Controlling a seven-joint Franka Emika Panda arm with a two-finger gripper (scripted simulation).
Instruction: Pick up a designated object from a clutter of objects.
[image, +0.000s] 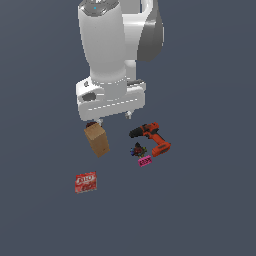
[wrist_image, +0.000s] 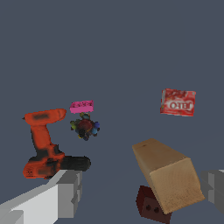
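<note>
My claw (wrist_image: 142, 192), fingers apart, is still above the tan wooden block (wrist_image: 168, 173) beside the power drill (wrist_image: 46, 144); rigid, light, I'd grip its long flat sides.

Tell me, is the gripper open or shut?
Open: in the wrist view its fingers stand wide apart, with the tan block below them, untouched.

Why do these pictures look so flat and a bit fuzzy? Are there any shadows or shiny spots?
Exterior view: even light, no cast shadows on the grey floor; the tan block and drill look soft and coarse, and the red packet lettering is smeared. Wrist view: sharper, block faces shaded differently, no glare; the gripper fingers look plain matte grey.
</note>
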